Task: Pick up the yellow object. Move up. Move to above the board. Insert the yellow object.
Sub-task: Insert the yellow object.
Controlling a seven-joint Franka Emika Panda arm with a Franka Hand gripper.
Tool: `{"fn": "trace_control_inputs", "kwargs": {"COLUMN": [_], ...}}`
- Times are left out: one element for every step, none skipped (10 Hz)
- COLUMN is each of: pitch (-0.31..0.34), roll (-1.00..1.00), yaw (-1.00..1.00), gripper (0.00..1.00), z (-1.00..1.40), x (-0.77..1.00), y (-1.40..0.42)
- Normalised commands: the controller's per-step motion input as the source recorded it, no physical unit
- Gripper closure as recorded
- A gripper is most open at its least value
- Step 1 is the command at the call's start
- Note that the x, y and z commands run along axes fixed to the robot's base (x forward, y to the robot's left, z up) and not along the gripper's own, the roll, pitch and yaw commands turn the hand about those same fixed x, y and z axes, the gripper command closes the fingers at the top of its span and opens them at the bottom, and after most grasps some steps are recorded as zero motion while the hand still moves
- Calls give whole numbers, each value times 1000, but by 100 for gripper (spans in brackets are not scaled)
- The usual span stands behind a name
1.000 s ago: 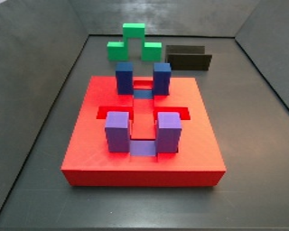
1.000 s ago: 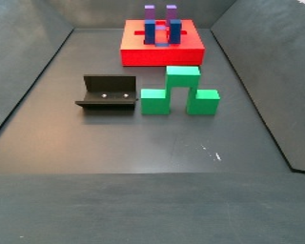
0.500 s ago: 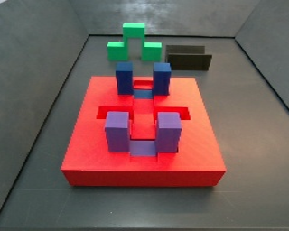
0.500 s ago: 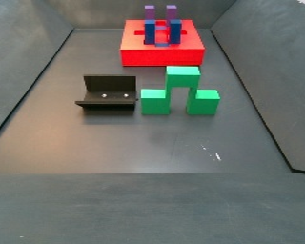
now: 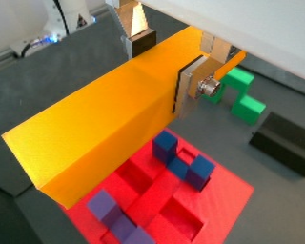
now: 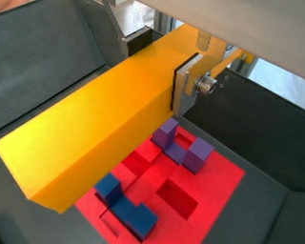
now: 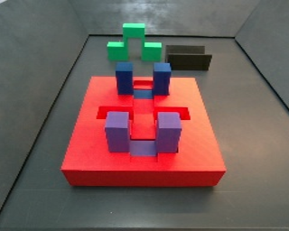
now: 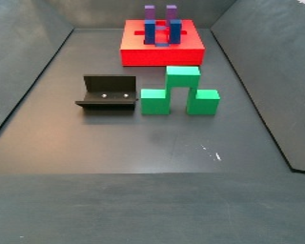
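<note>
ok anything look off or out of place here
Nothing stands out. The gripper holds the yellow object above the board in both wrist views, out of both side views. The green stepped block and the fixture sit upright on the floor.

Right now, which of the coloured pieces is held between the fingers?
The yellow bar: the gripper clamps it above the red board. The green block lies on the floor, untouched.
</note>
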Motion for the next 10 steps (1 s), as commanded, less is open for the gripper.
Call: {"fn": "trace_control_inputs", "kwargs": {"pitch": [0, 0, 0, 0, -10, -19, -13, -17, -30, -50], "roll": [-81, -129, -16, 179, 374, 457, 493, 436, 91, -30], "yaw": [66, 106, 23, 0, 3, 40, 114, 146, 183, 237], "gripper": [100, 100, 100, 100, 100, 100, 100, 100, 100, 100], "z": [-514, -503, -611, -517, -477, -417, -360, -340, -483, -563], "x": [429, 431, 203, 111, 0, 0, -6, 0, 0, 71], "y": [-117, 0, 111, 146, 80, 0, 0, -26, 0, 0]}}
